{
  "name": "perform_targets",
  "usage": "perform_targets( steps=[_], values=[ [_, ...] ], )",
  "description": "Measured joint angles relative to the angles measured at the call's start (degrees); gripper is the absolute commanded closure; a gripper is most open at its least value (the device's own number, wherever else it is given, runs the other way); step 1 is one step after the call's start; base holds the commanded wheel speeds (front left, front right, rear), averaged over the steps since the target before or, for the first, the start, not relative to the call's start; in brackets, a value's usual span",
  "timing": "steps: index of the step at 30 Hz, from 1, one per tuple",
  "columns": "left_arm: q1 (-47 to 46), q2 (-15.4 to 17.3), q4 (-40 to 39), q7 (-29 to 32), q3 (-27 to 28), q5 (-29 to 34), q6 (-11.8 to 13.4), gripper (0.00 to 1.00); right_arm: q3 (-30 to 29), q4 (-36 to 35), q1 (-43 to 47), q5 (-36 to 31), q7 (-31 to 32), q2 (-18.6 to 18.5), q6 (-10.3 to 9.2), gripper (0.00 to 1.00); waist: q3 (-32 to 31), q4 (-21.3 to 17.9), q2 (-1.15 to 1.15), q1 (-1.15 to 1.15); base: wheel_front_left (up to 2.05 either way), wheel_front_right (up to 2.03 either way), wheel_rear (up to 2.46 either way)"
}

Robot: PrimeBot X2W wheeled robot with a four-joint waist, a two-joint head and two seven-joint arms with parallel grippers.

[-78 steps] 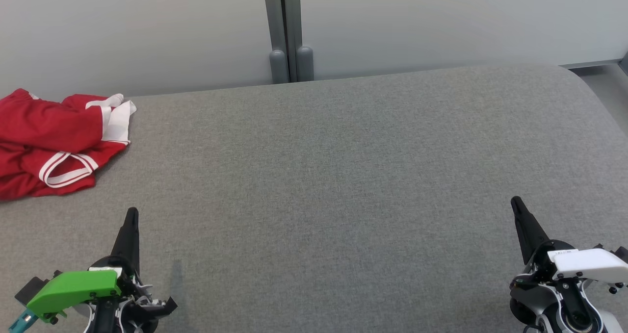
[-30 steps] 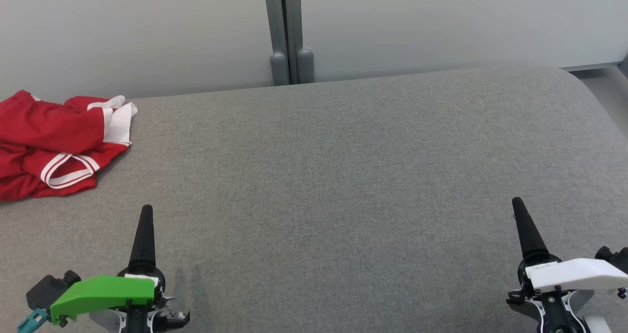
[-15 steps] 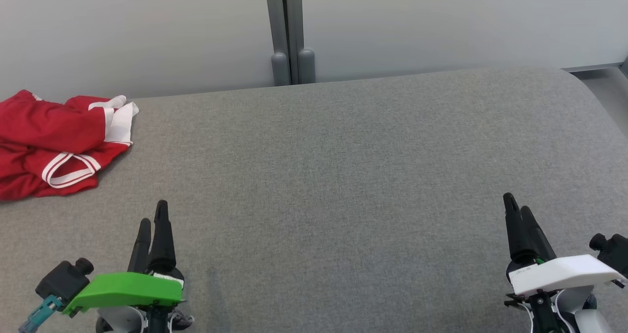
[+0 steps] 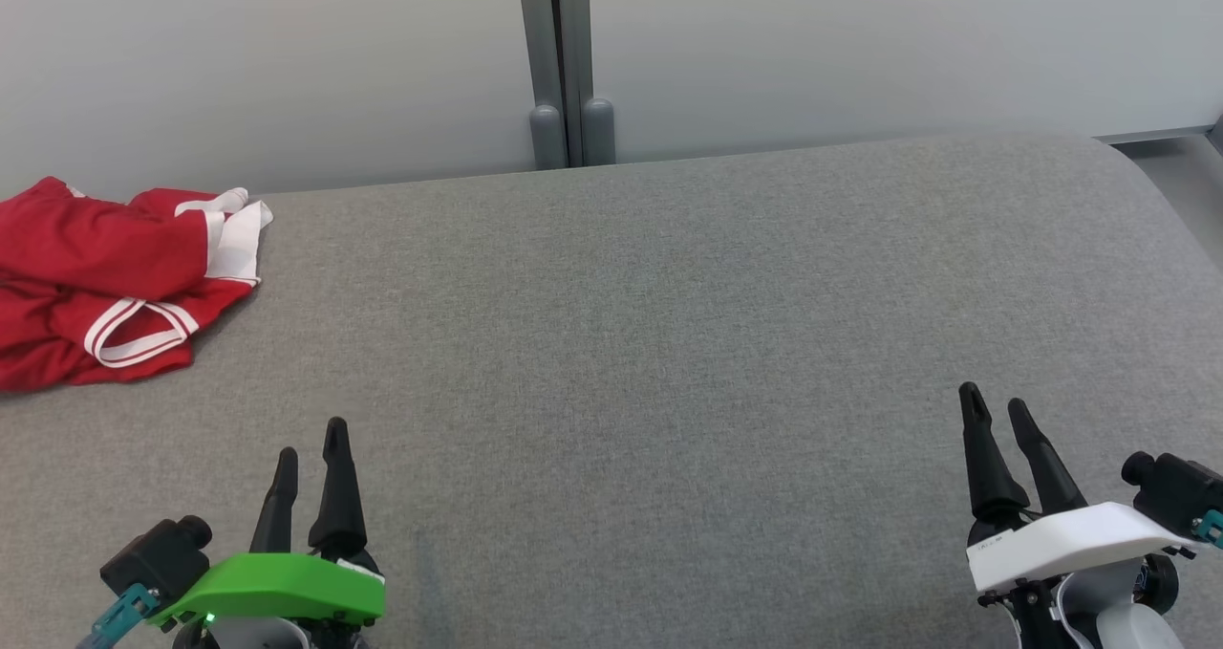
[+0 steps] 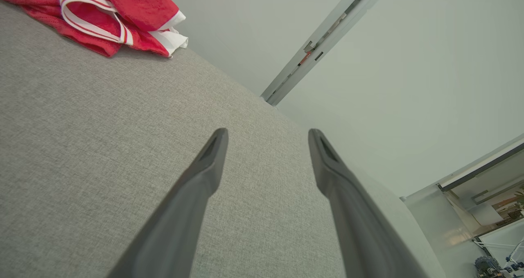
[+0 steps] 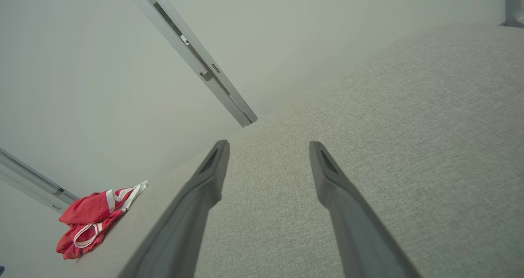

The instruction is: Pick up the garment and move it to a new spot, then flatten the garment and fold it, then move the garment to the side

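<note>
Two claws: the left claw [image 4: 311, 439] and right claw [image 4: 993, 396] each stand with fingers spread wide, and neither has hold of anything.
Garment location: the red garment [image 4: 105, 276] with white trim lies at the far left of the grey surface [image 4: 621, 343], by the back edge and well apart from both claws.
Garment condition: crumpled and lapped over itself. It is possibly a pair of shorts, but the folds hide its outline.
Reason for placement: judged to be the start of the pick-up step, with the garment untouched. The bare middle of the surface suits the new spot for flattening.
Reason for spread fingers: judged ready to pinch cloth.
Left arm pose: low at the near edge, fingers pointing forward, garment ahead and to its left.
Right arm pose: low at the near right, fingers pointing forward and leaning slightly left.
</note>
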Motion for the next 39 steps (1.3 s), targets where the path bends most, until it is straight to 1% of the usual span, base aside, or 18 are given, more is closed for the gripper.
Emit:
perform_targets(
  steps=[13,28,39],
  values=[
    [0.5,0.0,1.5,-2.0,-1.2,9.2,0.0,0.0,1.3,0.3,0.6,-9.6,-2.2,-0.1,0.0,0.0,-0.1,0.2,0.0,0.0,0.0,0.0,0.0],
    [1.2,0.1,3.0,-4.1,-2.3,16.3,-0.1,0.0,2.4,0.5,1.1,-18.5,-4.1,-0.2,0.01,0.0,-0.4,0.4,0.0,0.0,0.0,0.0,0.0],
    [1.7,0.1,3.7,-5.5,-2.7,20.2,0.0,0.0,2.7,0.6,1.4,-24.0,-5.4,-0.3,0.01,0.0,-0.9,0.4,0.0,0.0,0.0,0.0,0.0]
  ],
)
